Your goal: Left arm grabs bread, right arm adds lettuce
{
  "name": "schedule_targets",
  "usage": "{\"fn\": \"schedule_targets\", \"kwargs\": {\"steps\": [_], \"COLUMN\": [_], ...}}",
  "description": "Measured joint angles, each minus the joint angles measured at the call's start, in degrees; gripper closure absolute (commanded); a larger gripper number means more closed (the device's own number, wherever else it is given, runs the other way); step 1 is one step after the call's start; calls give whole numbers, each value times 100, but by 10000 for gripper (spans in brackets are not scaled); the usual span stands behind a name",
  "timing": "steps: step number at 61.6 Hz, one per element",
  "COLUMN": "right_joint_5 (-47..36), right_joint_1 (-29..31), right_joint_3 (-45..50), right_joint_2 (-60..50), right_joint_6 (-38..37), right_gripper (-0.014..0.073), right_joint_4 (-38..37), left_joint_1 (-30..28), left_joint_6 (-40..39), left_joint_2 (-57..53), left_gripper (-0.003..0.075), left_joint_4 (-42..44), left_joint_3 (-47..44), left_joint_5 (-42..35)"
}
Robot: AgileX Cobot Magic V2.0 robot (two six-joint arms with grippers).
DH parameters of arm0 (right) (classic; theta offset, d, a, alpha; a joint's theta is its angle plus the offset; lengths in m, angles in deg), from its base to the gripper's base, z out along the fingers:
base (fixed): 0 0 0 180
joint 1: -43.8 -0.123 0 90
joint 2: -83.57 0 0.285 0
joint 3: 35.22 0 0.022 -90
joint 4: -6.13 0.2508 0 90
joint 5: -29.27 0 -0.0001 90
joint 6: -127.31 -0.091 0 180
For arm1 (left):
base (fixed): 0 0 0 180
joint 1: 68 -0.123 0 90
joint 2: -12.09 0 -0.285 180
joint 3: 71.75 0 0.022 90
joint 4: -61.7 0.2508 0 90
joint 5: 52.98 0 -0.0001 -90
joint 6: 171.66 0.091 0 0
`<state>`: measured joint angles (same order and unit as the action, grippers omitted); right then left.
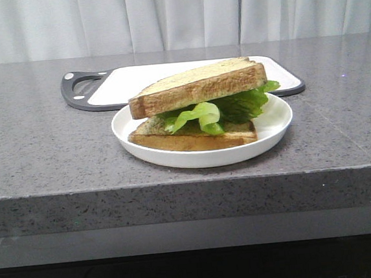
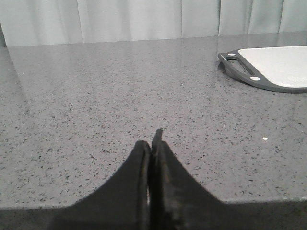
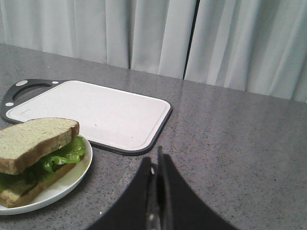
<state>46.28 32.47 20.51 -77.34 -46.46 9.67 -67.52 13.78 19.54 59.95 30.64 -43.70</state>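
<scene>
While both arms sit out of the front view, we read their state from the wrist cameras. Left gripper (image 2: 152,143): the two wedge fingers are pressed together tip to tip, clenched on nothing, over bare grey speckled countertop (image 2: 96,96). Right gripper (image 3: 157,165): its fingers likewise meet with no gap we can see, empty, above the countertop just beside the near corner of the cutting board (image 3: 96,112).

Nearest in the front view, we note the front edge of the counter and, just behind it, a white plate (image 1: 272,130). On the plate lies the thinner lower slice (image 1: 192,140), flat. Over it we see the lettuce (image 1: 225,109), ruffled and bright green, spilling out of the front and toward the right side of the stack. The bread (image 1: 197,87) rests on top of the lettuce, tilted, its right end raised higher than its left, crust facing us. We record the stack as assembled: slice, leaf, slice.

Behind the plate, touching or nearly touching its far rim (we cannot tell which), sits the white cutting board with a dark rim and a handle at its left end. Farthest back we see pale grey curtains (image 1: 174,13).
</scene>
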Motion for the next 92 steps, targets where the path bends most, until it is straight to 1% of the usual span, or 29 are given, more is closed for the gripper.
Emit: {"fn": "schedule_targets", "kwargs": {"steps": [75,84,92], "right_joint_5": [11,-13,-51], "right_joint_1": [0,77,417], "right_joint_3": [12,359,1060], "right_joint_2": [0,-141,-567], "right_joint_6": [0,0,0], "right_gripper": [652,652,652], "right_joint_4": [0,0,77], "left_joint_1": [0,0,0], "left_joint_6": [0,0,0], "left_joint_2": [0,0,0], "left_gripper": [739,739,739], "left_joint_4": [9,9,9], "left_joint_3": [0,0,0], "left_joint_5": [0,0,0]}}
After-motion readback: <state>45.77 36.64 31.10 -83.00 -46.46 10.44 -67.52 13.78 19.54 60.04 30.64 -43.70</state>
